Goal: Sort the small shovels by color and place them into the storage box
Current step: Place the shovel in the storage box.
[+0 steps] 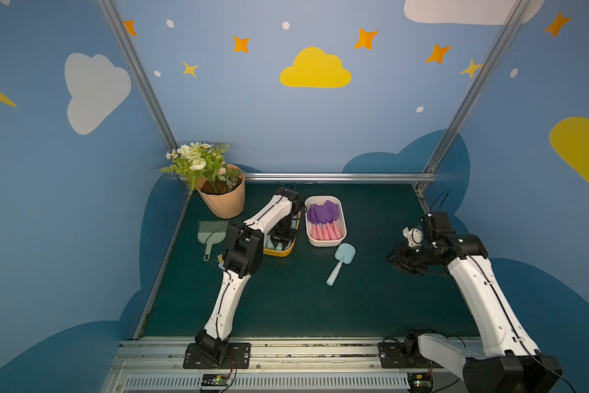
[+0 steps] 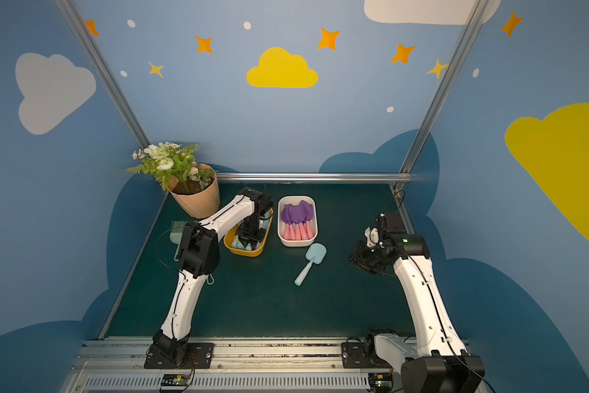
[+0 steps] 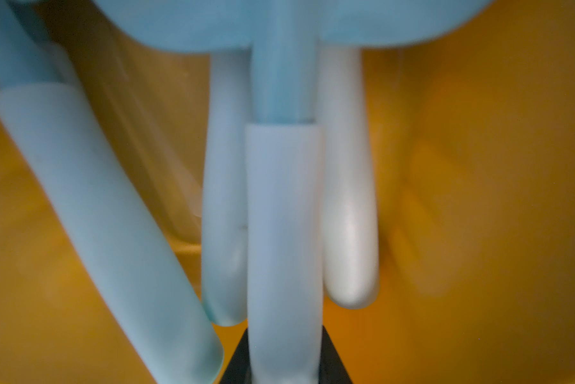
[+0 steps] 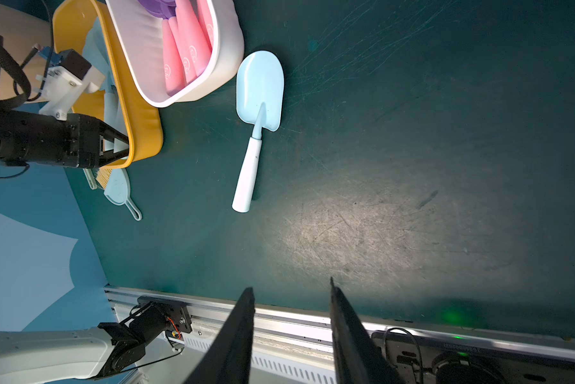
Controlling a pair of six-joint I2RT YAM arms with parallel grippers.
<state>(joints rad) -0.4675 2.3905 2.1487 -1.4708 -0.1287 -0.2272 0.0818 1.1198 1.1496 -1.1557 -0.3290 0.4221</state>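
Right against your left wrist camera runs the pale handle of the held shovel (image 3: 284,232). It passes straight between the two black tips of your left gripper (image 3: 284,364), which are clamped tight on it, one tip on each side. The other blue shovels (image 3: 106,232) lie around it with their handles pointing roughly the same way, all inside the yellow tub (image 3: 478,166).

In both top views, start at the left of the green mat (image 1: 320,306). You have the brush (image 1: 213,231) there, with the flowerpot (image 1: 223,200) behind it. Next comes the yellow tub, under your left arm, with the gripper reaching down into its near end. Just beside it on the right stands the white tub (image 1: 325,242). It holds the purple shovels (image 1: 323,214) side by side, blades toward the back wall and pink handles toward the front rail.

One loose shovel (image 1: 344,254) lies flat on the mat just beside the white tub's near right corner; you cannot tell whether they touch. Its blade points at the tub and its handle angles forward and left.

Farther right, your right gripper (image 4: 291,286) hangs over the mat, jaws partly apart with nothing between them. The loose shovel lies well apart from them.
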